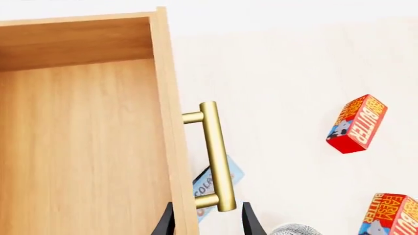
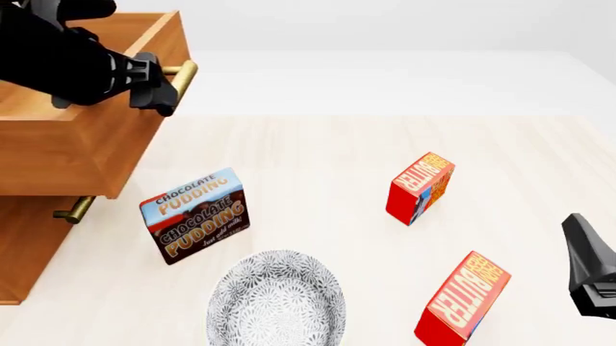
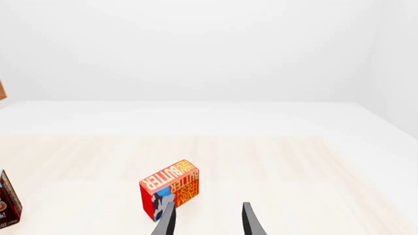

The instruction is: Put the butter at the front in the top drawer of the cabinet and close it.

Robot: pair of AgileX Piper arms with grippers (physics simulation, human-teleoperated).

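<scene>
At ten o'clock, the left claw (image 2: 166, 92) straddles the brass handle (image 2: 181, 73), jaws spread, drawer (image 2: 91, 144) open for the front butter (image 2: 462, 301); the right claw (image 3: 207, 220) gapes empty.

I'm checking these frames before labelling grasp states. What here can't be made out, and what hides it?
- Left gripper: fingertips straddle the top drawer's brass handle with gaps; contact unclear. The front view shows only the arm's bulk.
- Right gripper: only the fingertips show, cut by the frame edge.
- Front butter: bottom cut by the front view's edge.
- Chocolate Pudding box: mostly behind the handle in the left wrist view.
- Lower drawer: overhung by the open top drawer.
</scene>
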